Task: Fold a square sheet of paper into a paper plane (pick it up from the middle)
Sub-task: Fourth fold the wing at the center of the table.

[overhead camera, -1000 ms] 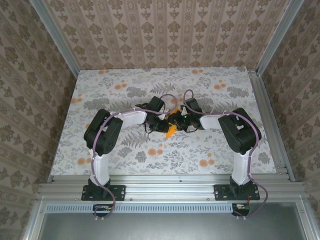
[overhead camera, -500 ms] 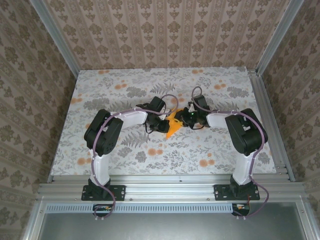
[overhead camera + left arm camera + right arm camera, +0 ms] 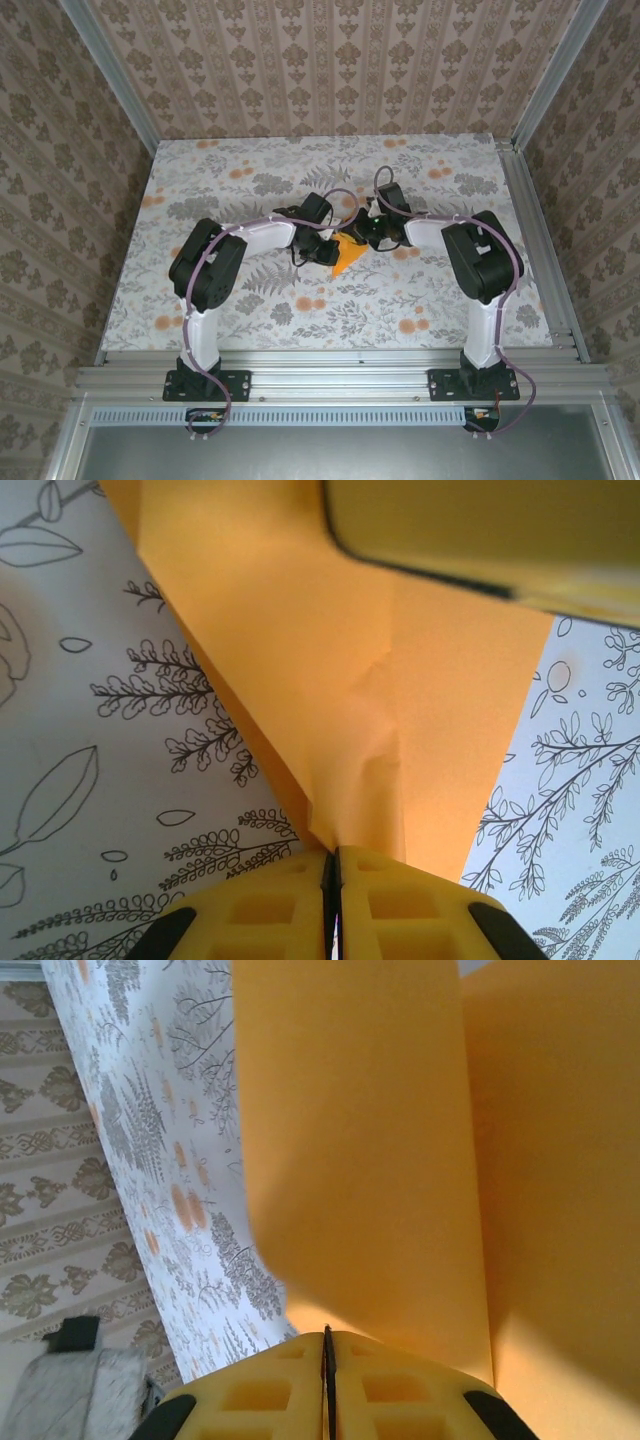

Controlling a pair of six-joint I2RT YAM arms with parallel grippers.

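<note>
From above, the left gripper [image 3: 330, 250] and right gripper [image 3: 364, 238] are meeting over the middle of the floral cloth [image 3: 250, 170], with the folded orange paper [image 3: 343, 262] sitting between them. At the left wrist, the yellow fingers [image 3: 270, 910] are pressing together, pinching the paper's narrow creased end. At the right wrist, the fingers [image 3: 400, 1390] are nearly closed in front of the paper, not pinching it.

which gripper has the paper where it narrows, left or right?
The left gripper: the orange paper tapers to a crumpled neck right where it pinches. The right gripper is in front of a broad, flat panel instead.
</note>
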